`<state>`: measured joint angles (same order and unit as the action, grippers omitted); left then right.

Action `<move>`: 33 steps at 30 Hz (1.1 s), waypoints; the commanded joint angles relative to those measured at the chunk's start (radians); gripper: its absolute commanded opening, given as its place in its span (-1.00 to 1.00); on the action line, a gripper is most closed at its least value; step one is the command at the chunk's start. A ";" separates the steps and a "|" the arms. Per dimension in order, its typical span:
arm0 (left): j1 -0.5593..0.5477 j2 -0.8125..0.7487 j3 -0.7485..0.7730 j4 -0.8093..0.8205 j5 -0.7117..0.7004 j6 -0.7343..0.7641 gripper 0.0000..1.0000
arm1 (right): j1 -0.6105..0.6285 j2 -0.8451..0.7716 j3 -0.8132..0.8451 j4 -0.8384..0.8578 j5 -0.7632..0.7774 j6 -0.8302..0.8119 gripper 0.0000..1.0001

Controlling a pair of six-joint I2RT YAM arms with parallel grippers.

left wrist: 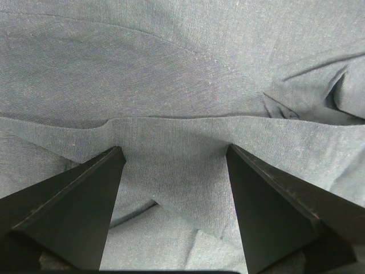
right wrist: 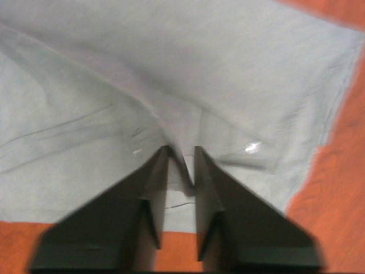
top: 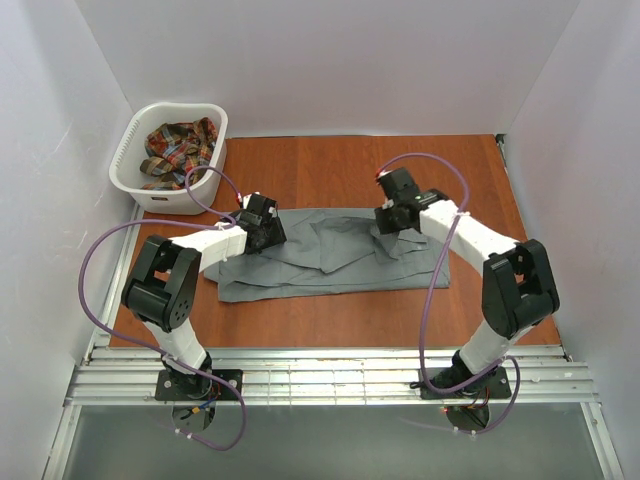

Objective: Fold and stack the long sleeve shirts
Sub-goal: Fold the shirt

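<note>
**Firmly pinched: right claw grips grey shirt while left claw gapes**

Right claw (right wrist: 181,149), its two dark fingers drawn almost together, nips a raised ridge of the grey shirt (top: 330,255) near the cloth's right end. Left claw (left wrist: 174,149) stands with its jaws spread wide and holds nothing. It sits low over the shirt's left end, where a folded edge of cloth crosses just beyond its fingertips. The grey shirt lies creased and stretched lengthwise across the middle of the reddish-brown counter (top: 330,165), between the two arms. The plaid shirt (top: 180,145), in red, green and yellow, lies crumpled inside a white laundry basket (top: 165,198) at the counter's far left corner, well apart from the grey one.
</note>
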<state>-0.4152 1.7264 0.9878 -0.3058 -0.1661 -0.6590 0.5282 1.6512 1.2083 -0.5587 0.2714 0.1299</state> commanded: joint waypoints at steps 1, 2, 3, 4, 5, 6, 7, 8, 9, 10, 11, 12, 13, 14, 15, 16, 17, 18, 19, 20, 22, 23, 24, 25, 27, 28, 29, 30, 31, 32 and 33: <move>0.009 0.005 -0.014 -0.036 -0.039 0.025 0.41 | -0.095 0.012 0.074 -0.055 -0.103 -0.050 -0.50; 0.010 0.001 -0.014 -0.036 -0.038 0.029 0.41 | -0.114 0.022 0.083 -0.053 -0.118 -0.050 -0.43; 0.009 -0.005 -0.012 -0.036 -0.030 0.033 0.43 | -0.134 0.045 0.109 -0.052 -0.129 -0.047 -0.33; 0.009 -0.010 -0.011 -0.036 -0.026 0.041 0.45 | -0.151 0.058 0.120 -0.053 -0.153 -0.038 -0.28; 0.010 -0.014 -0.003 -0.038 -0.020 0.054 0.47 | -0.183 0.071 0.134 -0.053 -0.165 -0.032 -0.16; 0.009 -0.034 0.000 -0.039 -0.007 0.061 0.53 | -0.195 0.074 0.145 -0.044 -0.187 -0.023 -0.08; 0.009 -0.045 0.002 -0.039 -0.003 0.067 0.57 | -0.217 0.073 0.145 -0.037 -0.198 -0.019 -0.03; 0.009 -0.069 0.008 -0.041 0.005 0.074 0.64 | -0.236 0.068 0.145 -0.021 -0.227 -0.012 0.06; 0.009 -0.070 0.014 -0.041 0.008 0.079 0.67 | -0.237 0.064 0.139 -0.012 -0.256 -0.012 0.07; 0.009 -0.095 0.020 -0.047 0.011 0.084 0.69 | -0.252 0.056 0.131 0.000 -0.296 -0.018 0.07; 0.009 -0.108 0.028 -0.050 0.011 0.087 0.71 | -0.257 0.038 0.120 0.019 -0.323 -0.021 0.08; 0.009 -0.122 0.041 -0.056 0.016 0.088 0.74 | -0.260 0.024 0.102 0.054 -0.372 -0.019 0.08; 0.010 -0.148 0.048 -0.067 0.022 0.090 0.76 | -0.269 0.013 0.064 0.078 -0.408 -0.018 0.07; 0.009 -0.162 0.052 -0.070 0.026 0.090 0.77 | -0.277 -0.008 0.041 0.098 -0.441 -0.003 0.08; 0.009 -0.172 0.054 -0.073 0.030 0.090 0.78 | -0.284 -0.020 0.019 0.117 -0.484 0.014 0.08; 0.009 -0.183 0.055 -0.081 0.034 0.091 0.79 | -0.302 -0.033 -0.034 0.169 -0.501 0.033 0.07; 0.009 -0.198 0.055 -0.085 0.036 0.090 0.79 | -0.312 -0.048 -0.056 0.192 -0.524 0.062 0.08; 0.009 -0.206 0.051 -0.093 0.037 0.085 0.79 | -0.322 -0.050 -0.076 0.215 -0.564 0.083 0.08; 0.009 -0.211 0.045 -0.098 0.039 0.084 0.79 | -0.341 -0.050 -0.094 0.248 -0.581 0.099 0.07; 0.010 -0.218 0.035 -0.098 0.042 0.081 0.79 | -0.347 -0.045 -0.116 0.264 -0.590 0.121 0.07; 0.012 -0.225 0.008 -0.098 0.034 0.070 0.79 | -0.359 -0.044 -0.134 0.308 -0.586 0.132 0.06; 0.019 -0.231 -0.001 -0.098 0.031 0.065 0.79 | -0.365 -0.041 -0.151 0.324 -0.589 0.137 0.05; 0.026 -0.234 -0.012 -0.098 0.031 0.061 0.78 | -0.373 -0.038 -0.154 0.333 -0.590 0.152 0.04; 0.033 -0.237 -0.029 -0.095 0.030 0.053 0.78 | -0.391 -0.033 -0.159 0.344 -0.594 0.158 0.03; 0.061 -0.240 -0.040 -0.092 0.034 0.053 0.78 | -0.418 -0.013 -0.170 0.384 -0.615 0.178 -0.03; 0.072 -0.240 -0.043 -0.092 0.037 0.053 0.78 | -0.424 -0.005 -0.173 0.397 -0.627 0.183 -0.07; 0.093 -0.241 -0.043 -0.092 0.042 0.056 0.78 | -0.428 0.014 -0.167 0.408 -0.635 0.188 -0.12; 0.102 -0.240 -0.038 -0.090 0.051 0.062 0.78 | -0.431 0.036 -0.162 0.408 -0.632 0.194 -0.12; 0.111 -0.240 -0.037 -0.090 0.054 0.064 0.78 | -0.433 0.045 -0.161 0.411 -0.627 0.200 -0.13; 0.125 -0.238 -0.035 -0.090 0.057 0.070 0.78 | -0.433 0.054 -0.161 0.417 -0.623 0.204 -0.12; 0.131 -0.231 -0.034 -0.092 0.065 0.075 0.78 | -0.435 0.064 -0.164 0.424 -0.618 0.217 -0.12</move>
<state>-0.3096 1.5223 0.9470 -0.3923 -0.1188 -0.5941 0.0971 1.6798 1.0424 -0.1951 -0.3248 0.3065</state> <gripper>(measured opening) 0.889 0.440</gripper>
